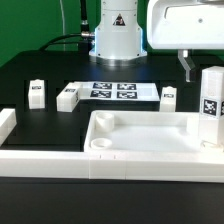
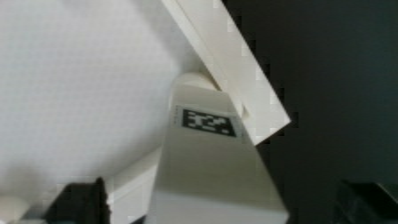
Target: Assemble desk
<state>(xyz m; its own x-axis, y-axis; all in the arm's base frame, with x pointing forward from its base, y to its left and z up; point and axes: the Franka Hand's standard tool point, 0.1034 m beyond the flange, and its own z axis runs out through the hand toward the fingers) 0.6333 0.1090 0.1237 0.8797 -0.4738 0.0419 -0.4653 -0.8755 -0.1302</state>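
We see the black gripper (image 2: 222, 200), jaws wide, around 1 white square leg (image 1: 211, 100). It stands upright on the white rimmed tabletop (image 1: 150, 158).

The desk tray (image 1: 150, 152) was plain white. The legs (image 1: 37, 94) were white with black-and-white tags. The white marker board (image 1: 112, 90) bore black-and-white tags on the black tabletop (image 1: 50, 75).

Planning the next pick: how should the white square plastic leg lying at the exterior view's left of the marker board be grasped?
Probably from straight above, jaws across the long sides of the leg near mid-length: it lies flat on the black table with both sides seemingly free.
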